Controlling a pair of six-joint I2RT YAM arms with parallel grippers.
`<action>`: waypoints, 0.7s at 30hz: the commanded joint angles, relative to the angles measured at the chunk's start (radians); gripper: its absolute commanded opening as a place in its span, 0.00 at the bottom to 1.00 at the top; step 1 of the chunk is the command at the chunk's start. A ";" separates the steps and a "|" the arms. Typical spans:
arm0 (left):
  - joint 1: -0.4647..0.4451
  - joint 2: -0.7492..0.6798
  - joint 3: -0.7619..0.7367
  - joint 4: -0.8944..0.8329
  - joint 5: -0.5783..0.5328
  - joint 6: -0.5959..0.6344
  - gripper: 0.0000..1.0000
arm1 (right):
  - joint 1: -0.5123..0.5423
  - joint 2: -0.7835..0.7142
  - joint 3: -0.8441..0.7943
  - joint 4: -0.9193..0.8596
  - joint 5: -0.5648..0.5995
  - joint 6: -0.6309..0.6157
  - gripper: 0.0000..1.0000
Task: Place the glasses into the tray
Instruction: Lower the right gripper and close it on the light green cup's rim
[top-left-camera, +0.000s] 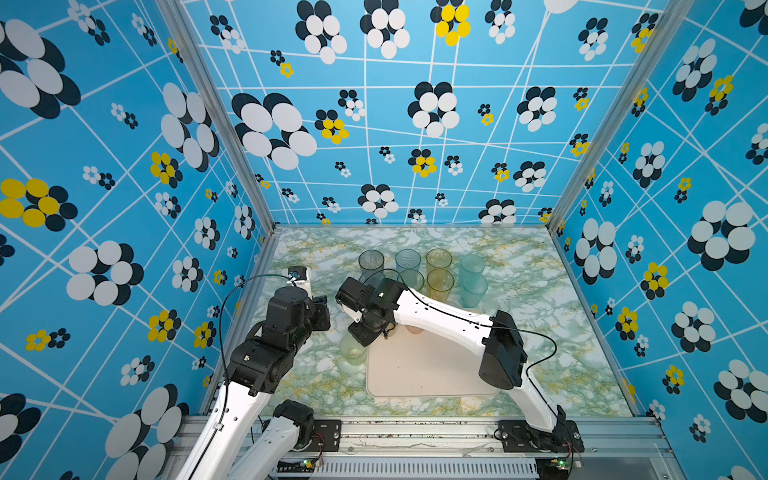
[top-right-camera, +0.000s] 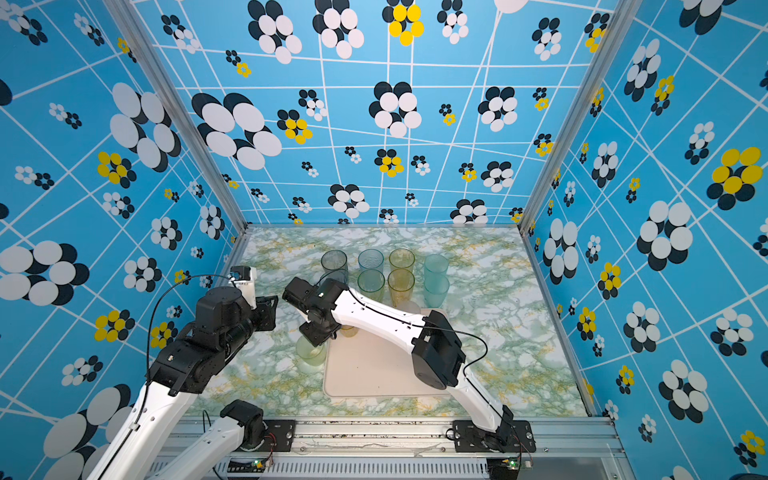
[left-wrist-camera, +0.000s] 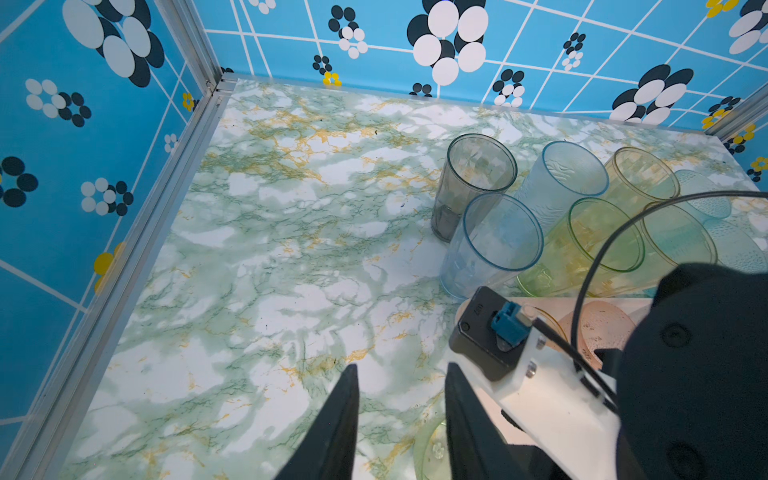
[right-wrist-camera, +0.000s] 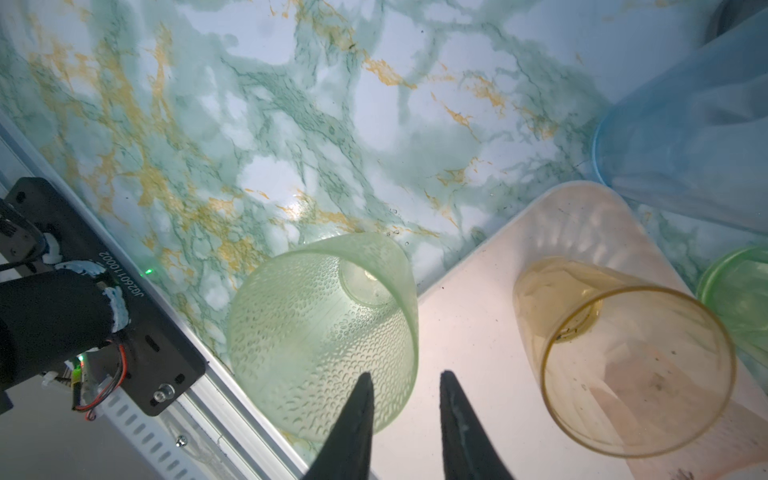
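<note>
Right tool (right-wrist-camera: 405, 384): narrow gap, empty, seemingly straddling green glass (right-wrist-camera: 316, 324) wall for a rim pinch.
Left tool (left-wrist-camera: 401, 368): narrow, empty, aside to keep clear.

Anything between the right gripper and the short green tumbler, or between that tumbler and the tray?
Nothing visible. The right gripper hovers open right at the short green tumbler, which stands on the table beside the tray. An amber tumbler occupies the tray's nearby corner.

The tray (top-left-camera: 415, 374) is cream, the tabletop (top-left-camera: 561, 332) marbled green and gold.
</note>
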 joint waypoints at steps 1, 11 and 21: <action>-0.005 -0.014 0.033 0.013 -0.008 0.017 0.36 | 0.008 0.028 0.045 -0.040 -0.015 -0.012 0.30; -0.006 -0.024 0.030 0.008 -0.016 0.026 0.37 | 0.008 0.086 0.110 -0.079 -0.005 -0.012 0.27; -0.002 -0.038 0.022 0.001 -0.029 0.037 0.37 | 0.007 0.127 0.163 -0.114 -0.002 -0.013 0.24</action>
